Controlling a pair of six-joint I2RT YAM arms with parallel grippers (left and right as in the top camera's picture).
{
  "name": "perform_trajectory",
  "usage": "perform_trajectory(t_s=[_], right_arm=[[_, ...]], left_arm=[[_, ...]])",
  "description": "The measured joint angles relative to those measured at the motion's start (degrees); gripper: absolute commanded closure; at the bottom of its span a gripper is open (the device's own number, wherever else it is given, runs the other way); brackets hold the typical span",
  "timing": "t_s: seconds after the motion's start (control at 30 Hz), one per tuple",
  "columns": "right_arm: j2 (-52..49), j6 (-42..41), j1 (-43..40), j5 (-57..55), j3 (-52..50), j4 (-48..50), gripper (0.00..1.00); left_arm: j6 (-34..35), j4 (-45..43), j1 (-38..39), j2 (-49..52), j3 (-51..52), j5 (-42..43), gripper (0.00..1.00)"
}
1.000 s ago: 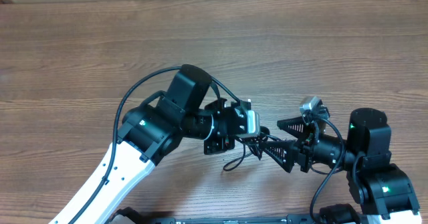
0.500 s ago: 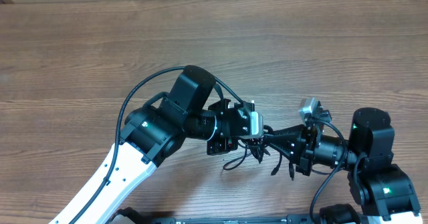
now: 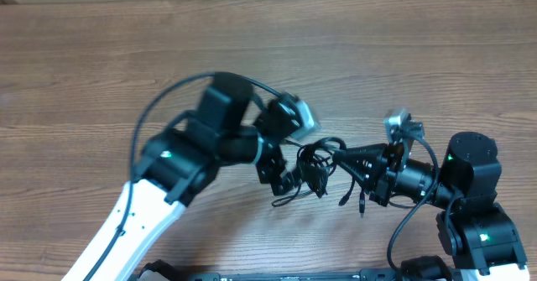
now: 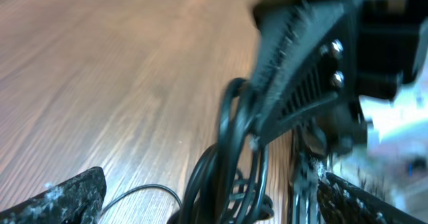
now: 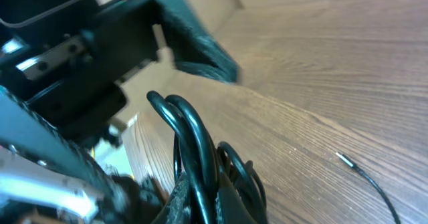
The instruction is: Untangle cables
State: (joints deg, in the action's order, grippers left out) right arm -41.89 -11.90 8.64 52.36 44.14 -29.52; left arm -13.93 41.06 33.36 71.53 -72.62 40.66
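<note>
The cables (image 3: pixel 315 170) form a bunched knot of thin black cords between the two arms, with plug ends (image 3: pixel 345 199) hanging below. My right gripper (image 3: pixel 337 157) is shut on several loops of the bunch (image 5: pixel 192 140), which stand up between its fingers (image 5: pixel 208 204). One silver-tipped end (image 5: pixel 345 159) hangs above the wood. My left gripper (image 3: pixel 285 153) is open just left of the bunch. In the left wrist view its fingertips sit wide apart around the cables (image 4: pixel 231 150), touching nothing, midpoint (image 4: pixel 217 204). The right gripper's finger (image 4: pixel 301 70) looms close ahead.
The wooden table (image 3: pixel 377 54) stretches behind and to both sides. The left arm's own thicker black wire (image 3: pixel 159 113) arcs over its wrist. The two grippers are very close to each other.
The right gripper closed on the cable bunch. The left gripper let go, opened wide and rose a little, leaving the bunch held by the right gripper.
</note>
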Motion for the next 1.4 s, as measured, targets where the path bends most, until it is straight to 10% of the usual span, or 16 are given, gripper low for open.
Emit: perform_trajectory(t_s=[0.27, 0.67, 1.0, 1.4], right_arm=[[-0.07, -19.08, 0.00, -3.21, 0.02, 14.03, 0.96], [-0.13, -43.06, 0.02, -0.66, 0.02, 39.23, 0.96], [-0.11, -50.75, 0.00, 6.86, 0.04, 47.74, 0.96], [-0.11, -52.41, 0.00, 12.83, 0.04, 53.99, 0.96]], left_arm=[[7.30, 4.26, -6.62, -9.99, -1.27, -0.61, 0.00], [-9.40, 7.69, -6.80, -14.49, -1.49, -1.86, 0.00], [-13.77, 2.16, -6.80, -14.69, -1.49, -4.90, 0.01], [-21.03, 0.90, -6.84, -9.81, -1.53, 12.85, 0.01]])
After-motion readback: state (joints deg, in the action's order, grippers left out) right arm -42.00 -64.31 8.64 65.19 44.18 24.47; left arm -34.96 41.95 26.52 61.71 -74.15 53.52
